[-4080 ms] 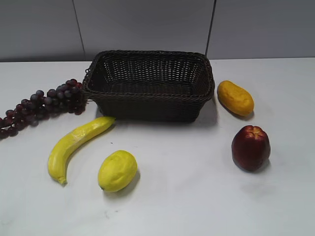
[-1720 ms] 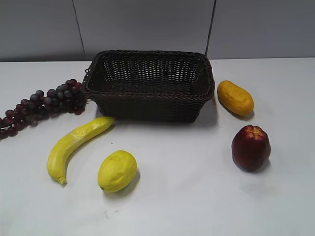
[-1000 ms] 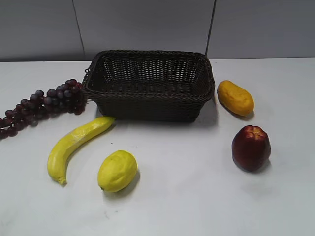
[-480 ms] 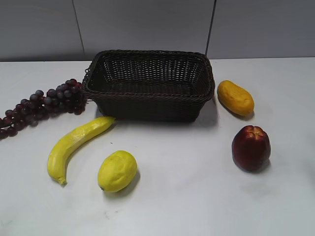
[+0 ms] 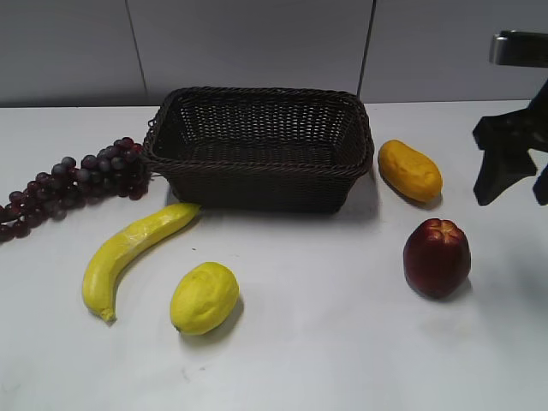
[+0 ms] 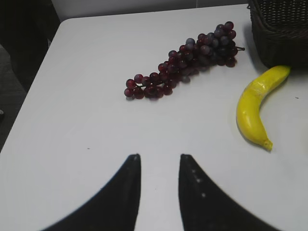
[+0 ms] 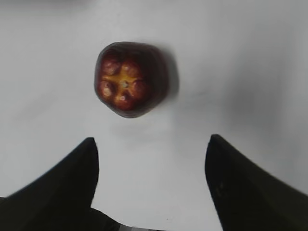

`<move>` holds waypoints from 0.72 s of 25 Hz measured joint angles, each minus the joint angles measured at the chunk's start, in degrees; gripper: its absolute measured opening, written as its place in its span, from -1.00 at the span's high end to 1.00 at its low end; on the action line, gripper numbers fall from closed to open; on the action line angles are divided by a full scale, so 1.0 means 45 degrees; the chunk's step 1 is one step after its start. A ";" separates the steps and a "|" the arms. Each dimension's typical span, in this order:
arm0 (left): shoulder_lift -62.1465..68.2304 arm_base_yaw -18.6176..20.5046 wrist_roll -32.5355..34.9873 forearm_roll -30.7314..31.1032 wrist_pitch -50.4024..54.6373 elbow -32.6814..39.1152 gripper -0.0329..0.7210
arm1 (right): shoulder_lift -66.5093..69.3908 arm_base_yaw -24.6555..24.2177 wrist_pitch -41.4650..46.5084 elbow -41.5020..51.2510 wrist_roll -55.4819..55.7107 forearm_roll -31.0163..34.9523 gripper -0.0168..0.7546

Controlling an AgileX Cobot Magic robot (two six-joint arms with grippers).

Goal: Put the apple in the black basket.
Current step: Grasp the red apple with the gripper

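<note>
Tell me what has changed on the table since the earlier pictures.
The right gripper has come into the exterior view at the right edge, above and right of the dark red glossy apple, jaws open, holding nothing. The apple, the dark woven wicker basket and the other fruit have not moved.
</note>
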 joint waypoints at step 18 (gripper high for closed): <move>0.0000 0.0000 0.0000 0.0000 0.0000 0.0000 0.38 | 0.2484 0.1669 -0.1989 -0.0002 0.1678 -0.1301 -0.74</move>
